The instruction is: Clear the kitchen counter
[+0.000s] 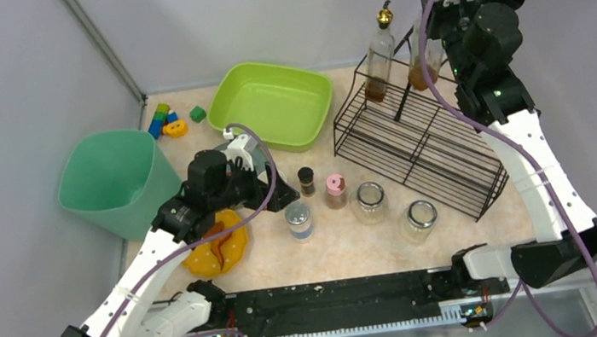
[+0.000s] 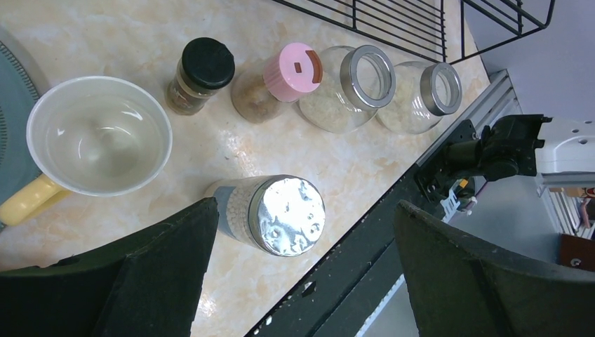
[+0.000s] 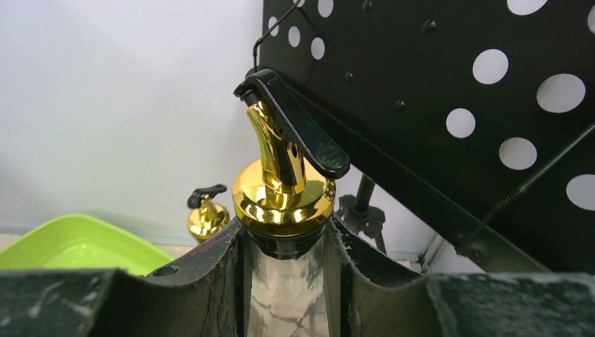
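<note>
The kitchen counter [image 1: 348, 253] is beige and mottled. My left gripper [image 1: 279, 195] is open and hovers over it, with a silver-lidded jar [image 2: 284, 214] between and below the fingers, untouched. That jar also shows in the top view [image 1: 299, 218]. My right gripper [image 3: 288, 242] is shut on the neck of a glass oil bottle with a gold pourer [image 3: 284, 196]. In the top view the right gripper [image 1: 433, 36] holds this bottle [image 1: 420, 67] upright at the back end of the wire rack [image 1: 421, 140].
A second oil bottle [image 1: 380, 55] stands in the rack. A black-lidded spice jar [image 1: 307, 180], a pink-lidded jar [image 1: 335, 190] and two glass jars [image 1: 369, 201] stand in a row. A green tub [image 1: 274, 103], a teal bin [image 1: 116, 182], toy blocks [image 1: 165, 120], an orange plate [image 1: 219, 249] and a white cup [image 2: 98, 137] are on the left.
</note>
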Controlling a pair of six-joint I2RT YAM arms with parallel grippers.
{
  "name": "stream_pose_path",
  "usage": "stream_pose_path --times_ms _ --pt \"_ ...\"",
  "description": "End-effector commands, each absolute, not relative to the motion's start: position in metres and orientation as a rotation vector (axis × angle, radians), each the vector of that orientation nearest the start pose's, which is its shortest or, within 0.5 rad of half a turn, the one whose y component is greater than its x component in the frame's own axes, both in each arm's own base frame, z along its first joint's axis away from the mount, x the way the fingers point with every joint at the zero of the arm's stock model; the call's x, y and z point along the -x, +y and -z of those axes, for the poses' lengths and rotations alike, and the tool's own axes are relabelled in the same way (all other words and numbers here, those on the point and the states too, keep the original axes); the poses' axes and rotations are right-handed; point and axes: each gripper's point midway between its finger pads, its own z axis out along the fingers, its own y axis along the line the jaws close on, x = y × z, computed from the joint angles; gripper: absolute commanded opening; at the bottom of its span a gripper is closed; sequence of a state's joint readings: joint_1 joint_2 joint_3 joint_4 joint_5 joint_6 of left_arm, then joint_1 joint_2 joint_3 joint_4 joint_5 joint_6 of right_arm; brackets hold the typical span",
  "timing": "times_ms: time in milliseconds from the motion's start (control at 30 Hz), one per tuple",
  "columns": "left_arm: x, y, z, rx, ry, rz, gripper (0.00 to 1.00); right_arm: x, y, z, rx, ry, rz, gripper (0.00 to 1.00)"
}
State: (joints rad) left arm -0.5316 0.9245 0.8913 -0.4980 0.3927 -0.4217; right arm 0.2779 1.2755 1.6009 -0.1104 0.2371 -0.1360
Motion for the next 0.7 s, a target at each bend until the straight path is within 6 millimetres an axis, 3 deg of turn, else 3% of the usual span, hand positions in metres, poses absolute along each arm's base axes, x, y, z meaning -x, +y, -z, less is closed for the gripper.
stream_pose_path --times_ms 0,200,667 --pt "-0.206 -0.222 -0.239 -0.383 2.117 1.008 0.99 -0.397 0.057 -0.574 0.067 1.098 -0.019 0.00" --pt "-0.207 -0.222 -0.239 -0.381 2.119 1.006 0.99 -0.417 0.055 -0.552 0.092 1.117 -0.090 0.00" --pt "-0.207 -0.222 -0.237 -0.382 2.123 1.006 0.99 -0.427 0.072 -0.511 0.210 1.180 -0.158 0.00"
